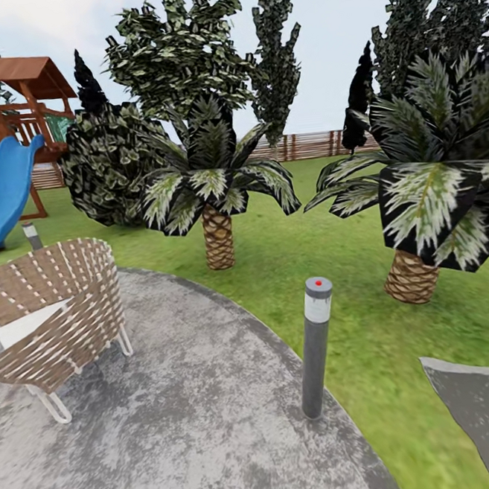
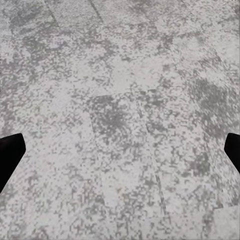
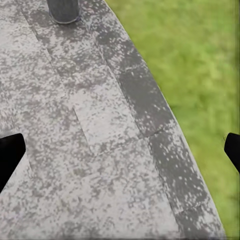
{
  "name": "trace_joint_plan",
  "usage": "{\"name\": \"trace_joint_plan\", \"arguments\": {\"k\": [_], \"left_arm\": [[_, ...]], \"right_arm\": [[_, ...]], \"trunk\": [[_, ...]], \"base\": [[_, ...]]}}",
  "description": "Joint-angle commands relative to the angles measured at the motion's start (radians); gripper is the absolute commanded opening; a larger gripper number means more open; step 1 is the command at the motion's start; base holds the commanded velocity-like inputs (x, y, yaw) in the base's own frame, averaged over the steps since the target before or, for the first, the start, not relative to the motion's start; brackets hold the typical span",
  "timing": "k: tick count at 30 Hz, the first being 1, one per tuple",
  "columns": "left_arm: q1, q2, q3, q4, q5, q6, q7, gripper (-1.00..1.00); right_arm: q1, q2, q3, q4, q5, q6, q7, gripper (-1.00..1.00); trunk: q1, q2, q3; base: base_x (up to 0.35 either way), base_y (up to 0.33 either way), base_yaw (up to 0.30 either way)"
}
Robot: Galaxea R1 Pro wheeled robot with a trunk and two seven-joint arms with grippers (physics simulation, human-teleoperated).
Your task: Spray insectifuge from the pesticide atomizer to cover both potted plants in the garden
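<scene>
far left there's a play set (image 1: 7,110) with a blue slide (image 1: 4,196), then a woven chair (image 1: 57,315) sitting on the round grey paving (image 1: 180,430). middle of the head view is a palm (image 1: 213,195), with a lamp post (image 1: 316,346) at the paving's edge, then lawn (image 1: 336,265), a second palm (image 1: 435,204) and a corner of another paved patch (image 1: 485,416) on the right. wooden fence (image 1: 302,146) runs along the back.

left gripper (image 2: 120,150) hangs over bare paving, fingers spread wide, nothing between them. right gripper (image 3: 120,150) is the same, spread and empty, above the paving edge near the post's base.

no atomizer or potted plants anywhere here, so the robot's probably searching. my worry: rolling forward could clip the lamp post or the chair, and that red dot on the post could get mistaken for the bottle's top.
</scene>
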Motion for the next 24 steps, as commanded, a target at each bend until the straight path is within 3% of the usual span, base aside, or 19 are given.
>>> {"name": "trace_joint_plan", "arguments": {"k": [1,7,24], "left_arm": [[0.000,0.000,0.007,0.001,0.000,-0.003,-0.001,1.00],[0.000,-0.001,0.023,0.001,-0.006,-0.005,-0.005,1.00],[0.000,-0.001,0.024,0.001,-0.011,-0.004,-0.007,1.00]], "right_arm": [[-0.001,0.000,-0.001,0.001,0.000,-0.003,0.001,1.00],[-0.001,0.000,-0.001,0.001,0.000,-0.003,0.000,1.00],[-0.001,0.000,-0.001,0.001,0.000,-0.003,0.001,1.00]], "trunk": [[0.004,-0.008,-0.005],[0.027,-0.050,-0.032],[0.092,-0.169,-0.107]], "base": [[0.000,0.000,-0.203],[0.000,0.000,-0.202],[0.000,0.000,-0.196]]}}
